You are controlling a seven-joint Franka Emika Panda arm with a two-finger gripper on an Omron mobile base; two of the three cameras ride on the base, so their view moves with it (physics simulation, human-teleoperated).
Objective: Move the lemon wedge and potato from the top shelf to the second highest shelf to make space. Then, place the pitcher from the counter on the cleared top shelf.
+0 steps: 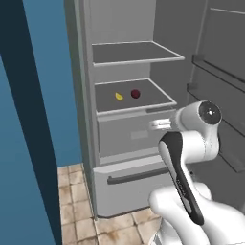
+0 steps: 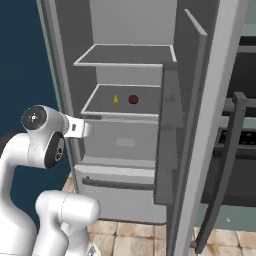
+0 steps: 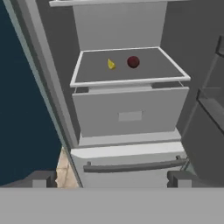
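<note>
Two dark fingertips (image 3: 43,178) of the gripper (image 3: 111,179) are standing wide apart, holding nothing, facing the open fridge. Inside, the tiny bright yellow lemon wedge (image 3: 111,64) and small dark red potato (image 3: 133,61) are lying side by side, apart, on the lower dark grey shelf (image 3: 131,81).

Matt grey panels are seen lining the fridge (image 1: 127,139), its shelf (image 3: 131,81) rimmed in pale smooth plastic; the floor tiles (image 1: 76,210) are shown rough, mottled stone; the robot arm (image 1: 191,143) is finished in glossy white.

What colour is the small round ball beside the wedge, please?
The small round ball is dark red-maroon, clearest in the hand view.
</note>
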